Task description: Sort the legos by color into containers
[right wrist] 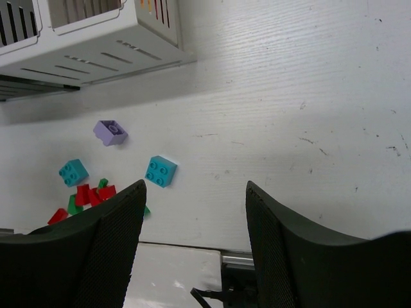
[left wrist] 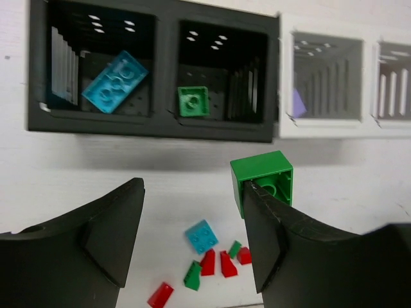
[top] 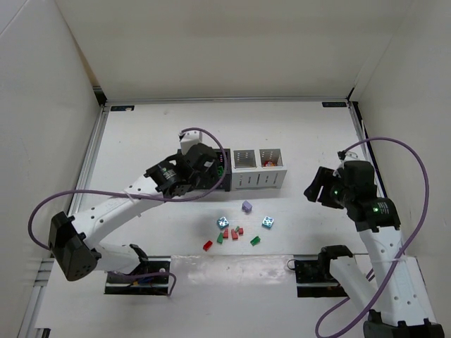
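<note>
My left gripper (left wrist: pixel 192 189) hangs open in front of the black bin pair (left wrist: pixel 164 128). A green lego (left wrist: pixel 263 174) sits against the tip of its right finger; the left finger is far from it. The left black bin holds a light blue lego (left wrist: pixel 114 81), the right black bin a green one (left wrist: pixel 193 101). A purple lego (left wrist: pixel 297 102) lies in the nearer white bin (left wrist: pixel 327 128). Loose red and green legos (top: pixel 235 232), a purple one (top: pixel 246 206) and two light blue ones (top: pixel 223 222) lie on the table. My right gripper (right wrist: pixel 194 189) is open and empty at the right.
The white bin pair (top: pixel 259 179) stands right of the black pair, something red (top: pixel 268 163) in its far right bin. White walls enclose the table on three sides. In the right wrist view the purple lego (right wrist: pixel 110 132) and a light blue one (right wrist: pixel 160 171) lie left of my fingers.
</note>
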Motion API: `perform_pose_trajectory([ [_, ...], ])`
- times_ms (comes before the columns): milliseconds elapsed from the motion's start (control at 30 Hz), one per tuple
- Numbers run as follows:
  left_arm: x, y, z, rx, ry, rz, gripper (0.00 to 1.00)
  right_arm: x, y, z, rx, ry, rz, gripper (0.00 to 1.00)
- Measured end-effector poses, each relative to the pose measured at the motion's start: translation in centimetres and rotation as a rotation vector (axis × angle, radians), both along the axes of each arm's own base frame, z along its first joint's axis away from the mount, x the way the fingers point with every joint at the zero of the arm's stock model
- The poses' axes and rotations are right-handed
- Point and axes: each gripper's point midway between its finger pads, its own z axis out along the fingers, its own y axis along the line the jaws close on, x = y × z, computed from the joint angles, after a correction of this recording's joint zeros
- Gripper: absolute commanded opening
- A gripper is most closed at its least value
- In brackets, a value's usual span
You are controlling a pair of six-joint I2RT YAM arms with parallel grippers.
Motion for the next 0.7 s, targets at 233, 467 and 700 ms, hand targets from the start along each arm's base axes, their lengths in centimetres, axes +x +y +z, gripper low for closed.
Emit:
perform_pose_trajectory([
  [233, 3.1, 2.5, 0.6, 0.03, 0.013, 0.048, 0.68, 1.3, 0.5, -0.3, 0.019, 0.014, 0.002, 0.66],
  [467, 6.5, 1.3, -0.4, 0.089, 0.059, 0.012, 0.68, 2.1, 0.7, -0.2, 0.034, 0.009, -0.007, 0.66],
  [700, 7.0, 1.6, -3.2, 0.178, 0.143, 0.001, 0.77, 2.4, 0.3, -0.3, 0.038, 0.012, -0.033, 0.66],
])
